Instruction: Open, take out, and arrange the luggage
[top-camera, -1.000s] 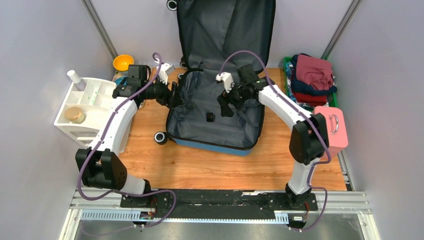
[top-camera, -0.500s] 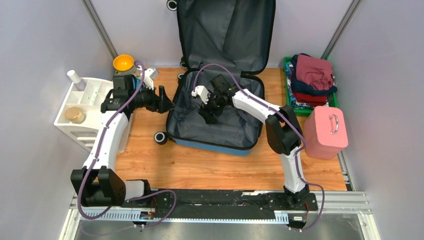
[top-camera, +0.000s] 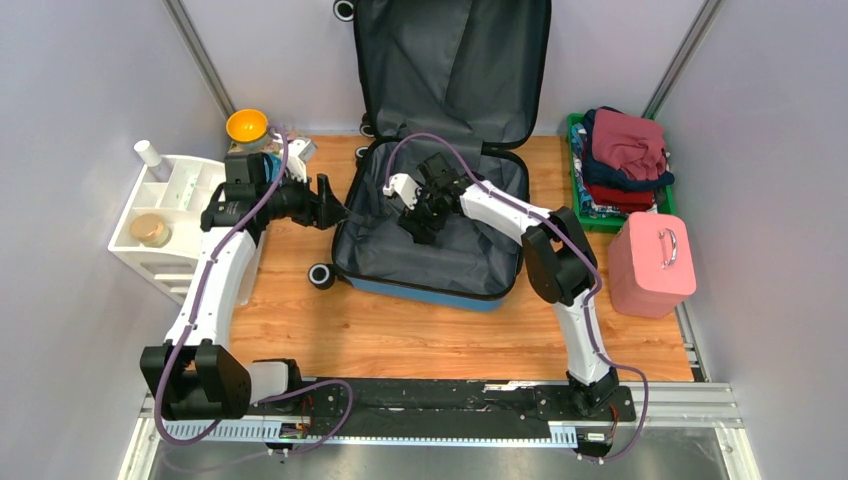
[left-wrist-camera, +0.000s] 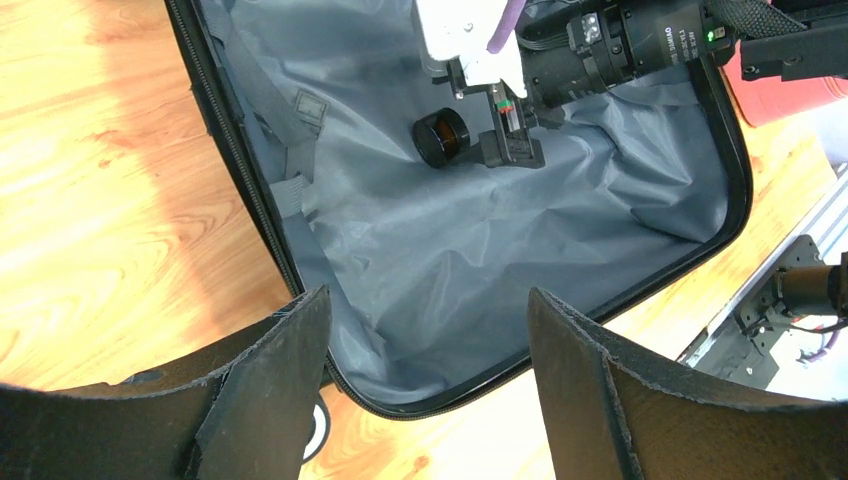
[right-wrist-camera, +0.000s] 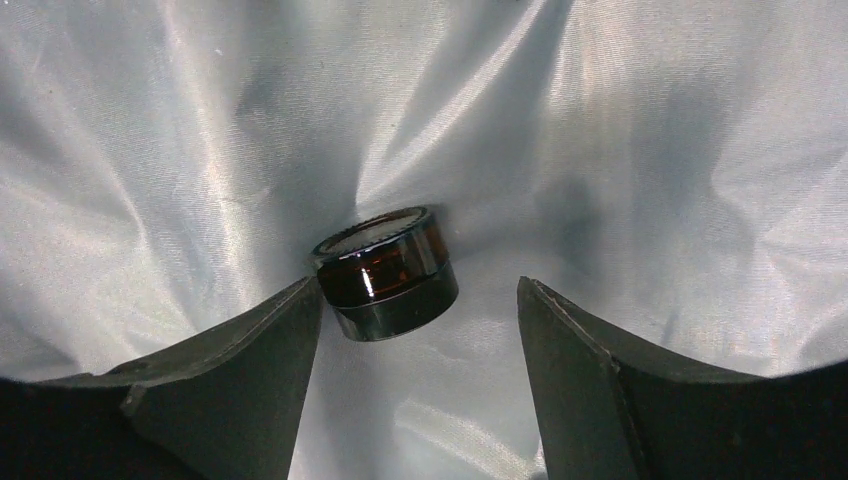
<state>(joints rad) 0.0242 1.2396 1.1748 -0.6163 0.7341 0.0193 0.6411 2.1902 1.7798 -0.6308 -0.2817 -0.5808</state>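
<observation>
Right gripper (top-camera: 416, 224) now stands further left over the lining than a second ago, jaws apart and flanking a small dark jar (right-wrist-camera: 385, 285), not yet clamped. Left gripper (left-wrist-camera: 425, 300) hovers at the left rim, jaws wide, empty. Luggage (top-camera: 455, 258) lies open mid-table, lid propped rearward. Judgement: shell stiff and slick (take hold at rim or trim); jar rigid, glossy, liable to skid on soft lining. Lid top is cut off; finger-to-jar contact cannot be determined.
</observation>
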